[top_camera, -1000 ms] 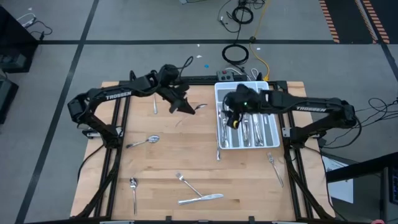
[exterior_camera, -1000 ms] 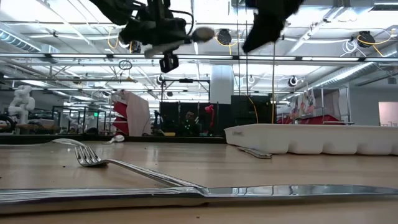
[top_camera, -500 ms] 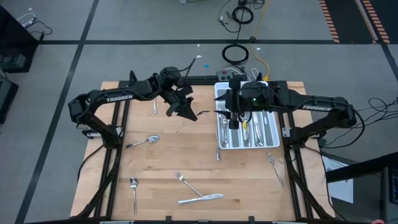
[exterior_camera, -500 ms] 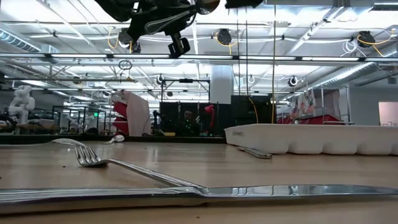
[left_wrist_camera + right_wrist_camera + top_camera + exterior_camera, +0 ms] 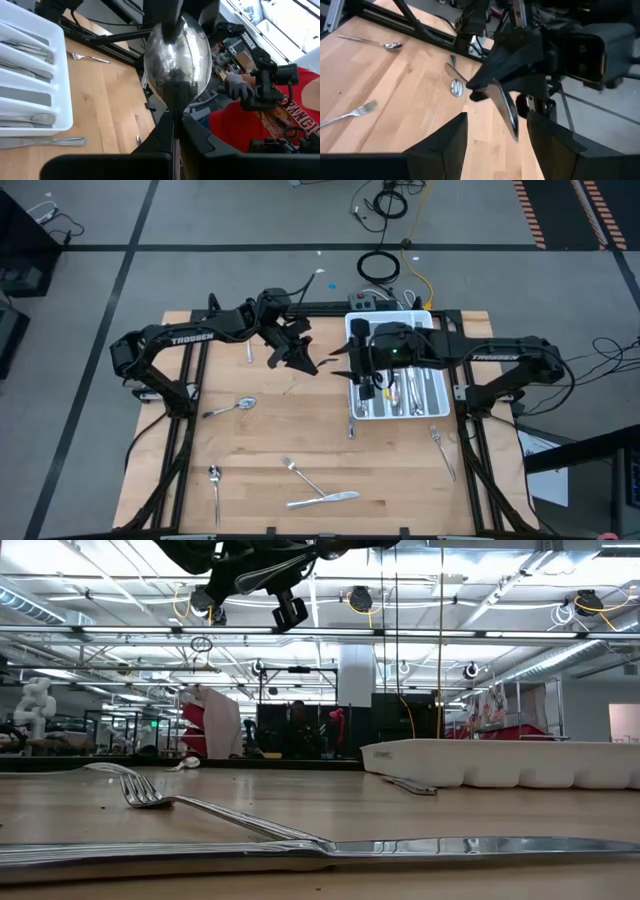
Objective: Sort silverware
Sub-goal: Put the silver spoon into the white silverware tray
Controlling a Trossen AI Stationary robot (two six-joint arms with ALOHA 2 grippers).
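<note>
— Where is the spoon?

— Clamped in my left claw, lifted off the tabletop just beside the white tray. The bowl points toward my right claw.

— And the right claw?

— Its fingers stand apart, holding nothing, hovering at the tray's edge nearest the spoon.

— The rest of the silverware?

— Several pieces lie in the tray's compartments. A knife, a fork and two spoons lie on the tabletop well away from the tray; another fork sits near its corner.

— Any writing?

— "TROSSEN" shows on each arm. Beyond the tray, a person's red shirt carries lettering I can only partly read.
</note>
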